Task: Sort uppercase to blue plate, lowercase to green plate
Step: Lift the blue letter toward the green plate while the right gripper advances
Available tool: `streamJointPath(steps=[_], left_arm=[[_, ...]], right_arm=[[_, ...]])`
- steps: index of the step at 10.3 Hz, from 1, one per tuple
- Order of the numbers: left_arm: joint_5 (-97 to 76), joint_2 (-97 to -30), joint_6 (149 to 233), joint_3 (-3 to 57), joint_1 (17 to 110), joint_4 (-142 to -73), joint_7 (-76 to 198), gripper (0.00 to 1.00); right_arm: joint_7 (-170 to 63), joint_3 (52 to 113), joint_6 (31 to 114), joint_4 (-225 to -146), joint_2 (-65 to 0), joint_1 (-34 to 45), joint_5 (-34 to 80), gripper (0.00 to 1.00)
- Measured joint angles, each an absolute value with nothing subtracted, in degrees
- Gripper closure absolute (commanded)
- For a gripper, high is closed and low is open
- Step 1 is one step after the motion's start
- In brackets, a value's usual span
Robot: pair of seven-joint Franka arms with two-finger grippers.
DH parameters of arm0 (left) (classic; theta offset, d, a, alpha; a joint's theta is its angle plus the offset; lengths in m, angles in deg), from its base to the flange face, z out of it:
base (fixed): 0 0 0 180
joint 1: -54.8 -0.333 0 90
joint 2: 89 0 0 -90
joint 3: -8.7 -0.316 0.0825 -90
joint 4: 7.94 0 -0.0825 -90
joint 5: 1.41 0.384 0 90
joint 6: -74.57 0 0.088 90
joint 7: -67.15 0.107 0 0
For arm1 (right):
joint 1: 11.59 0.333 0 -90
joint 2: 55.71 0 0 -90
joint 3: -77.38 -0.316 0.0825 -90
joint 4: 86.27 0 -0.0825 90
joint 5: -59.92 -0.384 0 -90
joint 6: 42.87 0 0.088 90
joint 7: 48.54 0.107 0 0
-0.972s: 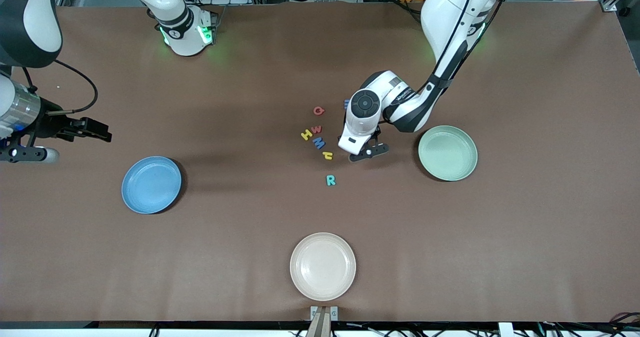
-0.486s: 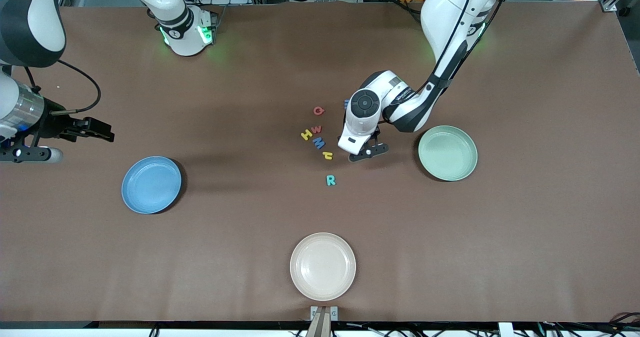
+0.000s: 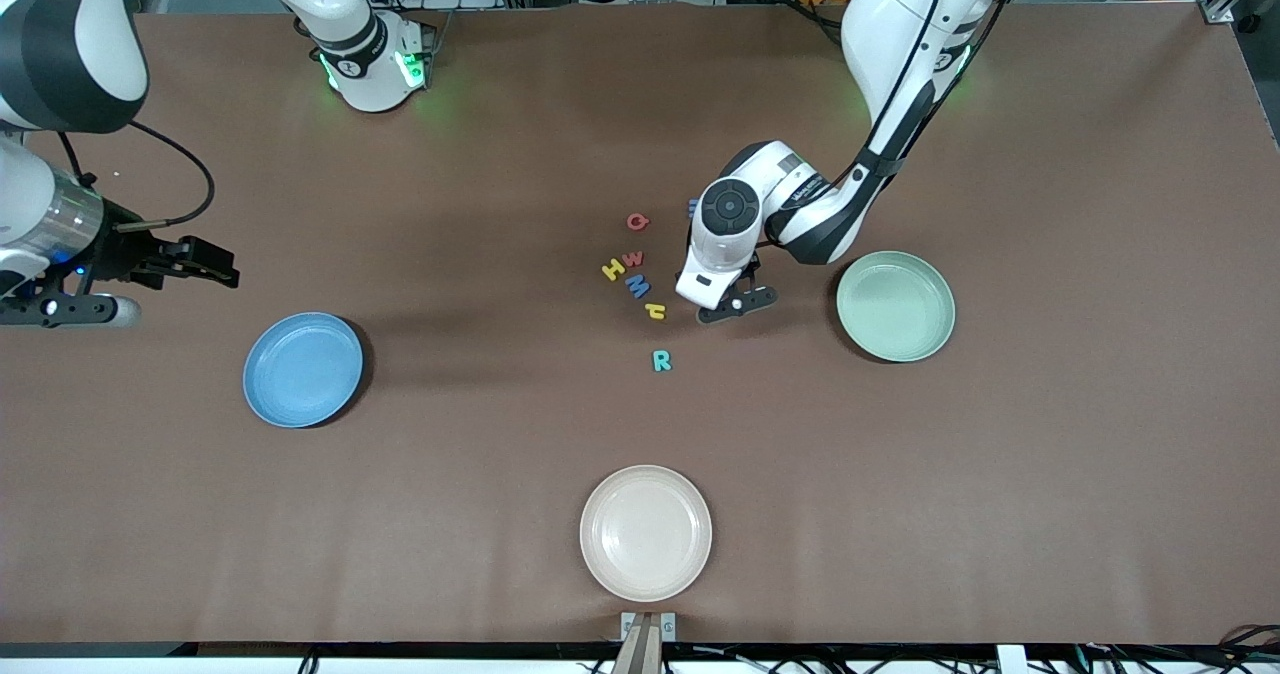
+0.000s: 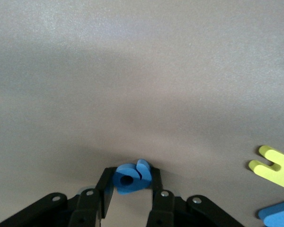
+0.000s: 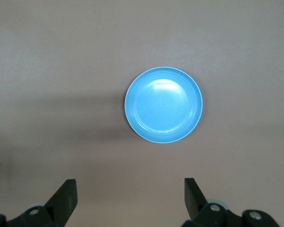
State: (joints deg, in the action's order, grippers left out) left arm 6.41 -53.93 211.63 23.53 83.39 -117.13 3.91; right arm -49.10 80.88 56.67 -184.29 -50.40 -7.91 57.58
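Left hand, low on the desk beside the letter cluster, is clenched on the blue rounded letter. Lift straight up before carrying it to the green plate, avoiding the nearby yellow h-like letter. Right hand drifts slowly, released, high up near the blue plate.

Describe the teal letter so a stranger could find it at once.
Start at the cream plate nearest the front camera. Farther from the camera lies a cluster of foam letters. The teal R sits alone on its camera-side edge, the only teal letter, apart from the yellow h-like letter.
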Motion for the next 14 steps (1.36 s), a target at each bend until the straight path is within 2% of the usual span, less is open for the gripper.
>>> streamJointPath(steps=[8,14], left_arm=[[6.41,-54.1,210.32,23.4,83.34,-117.05,3.92,0.76],[6.46,-56.68,204.5,23.23,83.03,-116.19,6.75,0.77]], right_arm=[[-49.1,80.86,59.8,-186.87,-50.4,-5.92,57.58,0.0],[-49.1,80.84,60.04,-187.05,-50.4,-5.51,57.58,0.0]])
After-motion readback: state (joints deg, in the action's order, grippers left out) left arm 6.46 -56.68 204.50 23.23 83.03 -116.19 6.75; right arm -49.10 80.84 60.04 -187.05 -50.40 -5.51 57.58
